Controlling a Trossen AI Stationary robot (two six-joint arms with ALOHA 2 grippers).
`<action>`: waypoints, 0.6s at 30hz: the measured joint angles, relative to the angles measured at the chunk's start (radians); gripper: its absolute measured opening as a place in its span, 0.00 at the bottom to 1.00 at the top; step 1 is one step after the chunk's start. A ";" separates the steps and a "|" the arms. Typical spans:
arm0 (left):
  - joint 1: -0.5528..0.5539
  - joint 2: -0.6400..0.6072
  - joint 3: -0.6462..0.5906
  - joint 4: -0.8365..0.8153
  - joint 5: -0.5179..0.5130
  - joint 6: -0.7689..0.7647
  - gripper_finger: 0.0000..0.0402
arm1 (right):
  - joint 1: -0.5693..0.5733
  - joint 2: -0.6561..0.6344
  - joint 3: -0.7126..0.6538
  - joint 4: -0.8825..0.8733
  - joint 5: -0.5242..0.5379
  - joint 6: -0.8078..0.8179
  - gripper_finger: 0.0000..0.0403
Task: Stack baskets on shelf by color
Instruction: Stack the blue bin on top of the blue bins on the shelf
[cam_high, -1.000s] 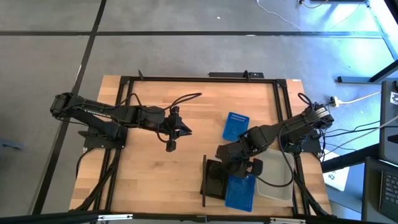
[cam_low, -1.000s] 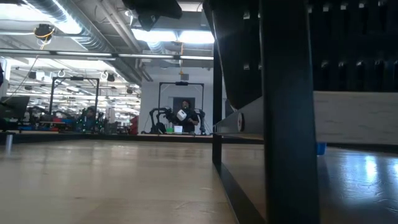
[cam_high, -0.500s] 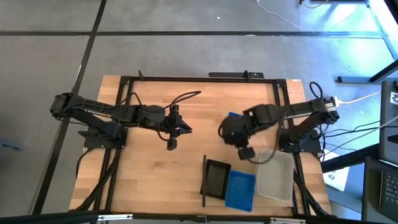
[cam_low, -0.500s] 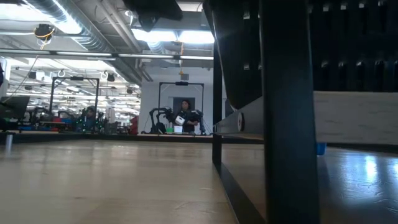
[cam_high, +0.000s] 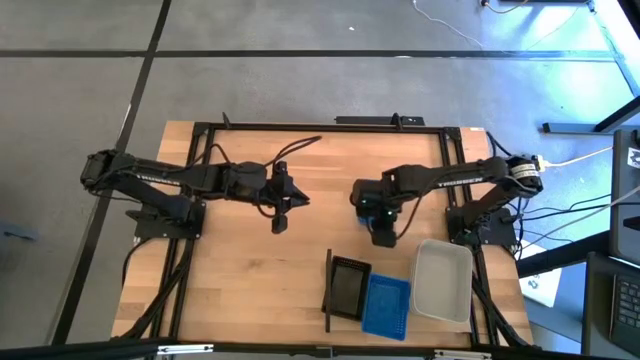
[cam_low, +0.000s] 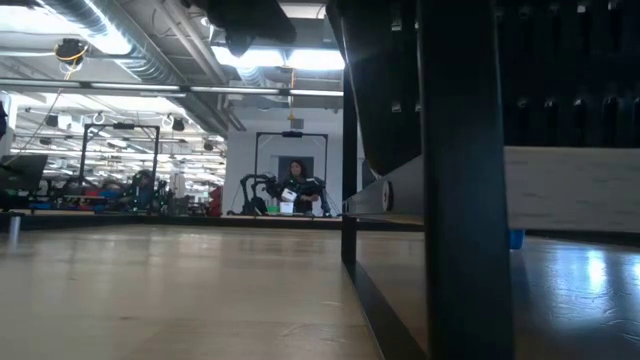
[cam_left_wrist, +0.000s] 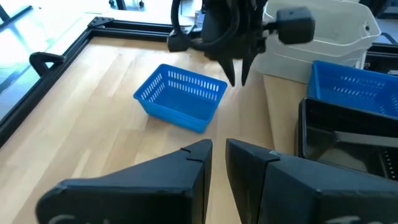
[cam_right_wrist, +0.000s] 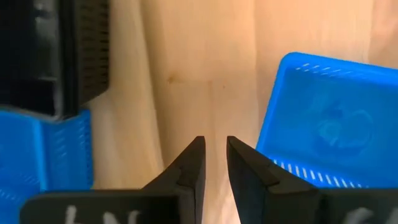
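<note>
One loose blue basket (cam_left_wrist: 180, 96) rests on its base on the tabletop; in the high view only a sliver (cam_high: 367, 199) shows under the right arm. My right gripper (cam_left_wrist: 236, 73) (cam_right_wrist: 211, 155) points down, slightly open, over bare wood just beside that basket (cam_right_wrist: 323, 118), touching nothing. The shelf's black upright bar (cam_high: 327, 290) stands at the near edge, with black baskets (cam_high: 348, 287), blue baskets (cam_high: 386, 304) and white baskets (cam_high: 441, 280) side by side to its right. My left gripper (cam_high: 279, 203) (cam_left_wrist: 217, 155) hovers shut over mid-table.
A black frame (cam_high: 320, 126) runs round the tabletop. Bare wood lies between the two grippers and left of the shelf bar. In the low view the bar (cam_low: 460, 180) fills the foreground; a person (cam_low: 296, 185) stands far back in the room.
My right gripper has left the baskets on the shelf and swung toward the table's far edge, ending beside the loose blue basket with its fingers pointing down. The stacked baskets now show uncovered. My left arm has stayed about where it was.
</note>
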 joint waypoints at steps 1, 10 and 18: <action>0.003 0.000 0.000 0.000 0.000 0.000 0.10 | -0.005 0.000 -0.013 0.018 0.000 0.002 0.16; 0.013 0.000 0.000 0.002 0.000 0.000 0.10 | -0.028 0.000 -0.151 0.198 0.018 -0.002 0.16; 0.012 0.000 0.000 0.002 0.000 0.000 0.10 | -0.037 0.000 -0.193 0.221 0.060 -0.006 0.16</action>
